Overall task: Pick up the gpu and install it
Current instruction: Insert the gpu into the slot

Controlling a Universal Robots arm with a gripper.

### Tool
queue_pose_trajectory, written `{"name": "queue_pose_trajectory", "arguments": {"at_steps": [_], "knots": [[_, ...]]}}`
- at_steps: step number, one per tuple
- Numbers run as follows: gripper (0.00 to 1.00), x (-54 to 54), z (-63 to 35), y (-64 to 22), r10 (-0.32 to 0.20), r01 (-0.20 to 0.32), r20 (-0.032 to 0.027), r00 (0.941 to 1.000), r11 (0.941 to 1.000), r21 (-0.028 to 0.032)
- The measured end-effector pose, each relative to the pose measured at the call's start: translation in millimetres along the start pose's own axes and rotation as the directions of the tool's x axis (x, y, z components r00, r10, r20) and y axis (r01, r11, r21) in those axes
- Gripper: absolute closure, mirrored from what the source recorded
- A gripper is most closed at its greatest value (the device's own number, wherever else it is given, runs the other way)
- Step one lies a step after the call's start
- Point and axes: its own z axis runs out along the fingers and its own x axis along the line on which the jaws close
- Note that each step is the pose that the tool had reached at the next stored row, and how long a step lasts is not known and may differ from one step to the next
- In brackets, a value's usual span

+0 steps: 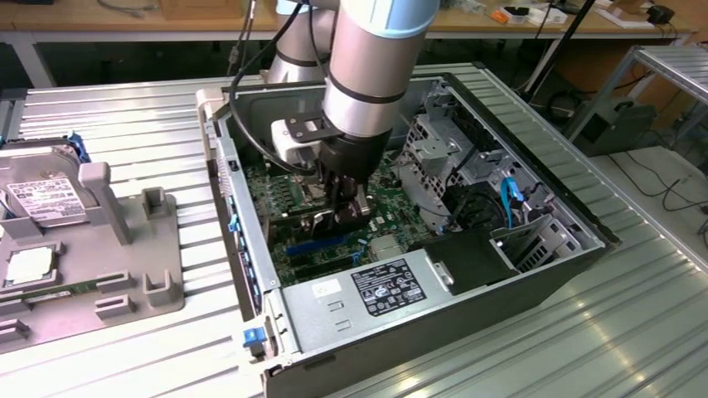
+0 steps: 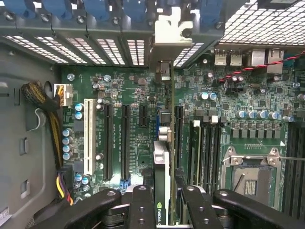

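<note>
In the wrist view the gpu (image 2: 162, 164) appears edge-on: a thin card running from between my fingers (image 2: 142, 206) to its silver bracket (image 2: 167, 26) at the case's rear slot wall. It stands on edge over the green motherboard (image 2: 138, 95), in line with a long black slot (image 2: 178, 126). Whether it sits fully in the slot I cannot tell. In the exterior view my gripper (image 1: 337, 207) reaches down inside the open computer case (image 1: 575, 249), shut on the dark card (image 1: 315, 222).
A white slot (image 2: 87, 136) and two black slots (image 2: 107, 140) lie beside the card, with memory slots (image 2: 209, 152) and the CPU socket (image 2: 250, 174) opposite. The power supply (image 1: 376, 290) and drive cage (image 1: 443, 149) crowd the case. A hard drive (image 1: 45, 203) sits on a grey fixture (image 1: 144, 249).
</note>
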Motion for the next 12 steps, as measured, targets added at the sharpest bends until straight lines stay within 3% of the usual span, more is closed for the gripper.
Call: {"name": "queue_pose_trajectory", "arguments": {"at_steps": [12], "knots": [[0.73,0.4,4.7,6.7,0.000,0.000,-0.0015,1.0000,1.0000,-0.0003]]}}
